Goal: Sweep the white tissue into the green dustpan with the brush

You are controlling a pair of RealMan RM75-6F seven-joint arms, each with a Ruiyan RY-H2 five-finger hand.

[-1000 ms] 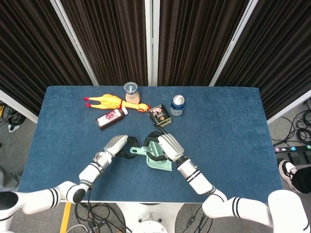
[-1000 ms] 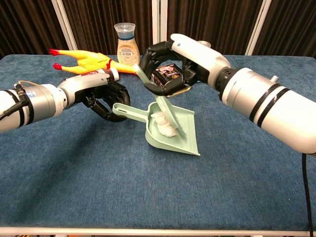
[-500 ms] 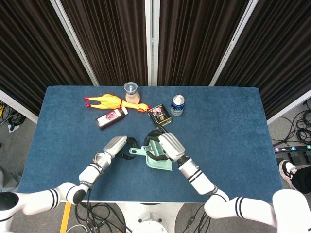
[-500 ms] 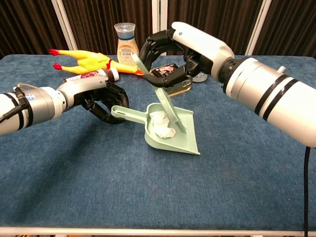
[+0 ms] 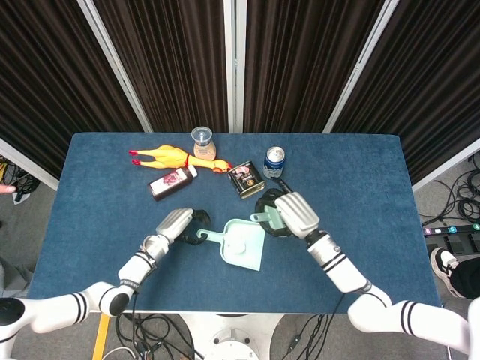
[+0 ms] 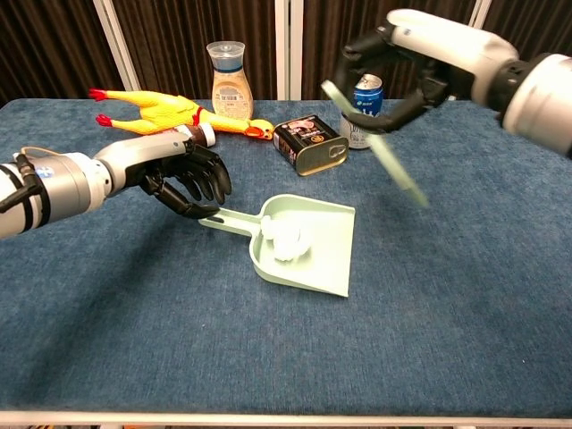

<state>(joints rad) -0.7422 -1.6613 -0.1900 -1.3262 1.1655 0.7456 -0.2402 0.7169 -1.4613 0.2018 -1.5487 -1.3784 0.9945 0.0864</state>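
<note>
Dark curtains hung behind a blue cloth-covered table [image 6: 107, 304] that filled both views. Toward the upper left of the chest view lay a yellow rubber chicken [image 6: 161, 111] and a glass bottle [image 6: 226, 79]. Left of centre, the left hand [image 6: 185, 180] held its dark fingers open, off the green dustpan's [image 6: 317, 255] handle, with only the thumb at its end. The white tissue [image 6: 288, 241] sat inside the pan, near its back wall. Behind the pan stood a dark tin [image 6: 309, 144] and a blue drink can [image 6: 362, 107]. At the upper right, the right hand [image 6: 407, 67] held the brush [image 6: 375, 147] lifted clear of the table, its blade blurred and well apart from the pan. Judging by this, the sweep looked done; the risk lay in the left hand tilting or jerking the pan so the light tissue rolled out over the open lip, or the brush clipping the can.
</note>
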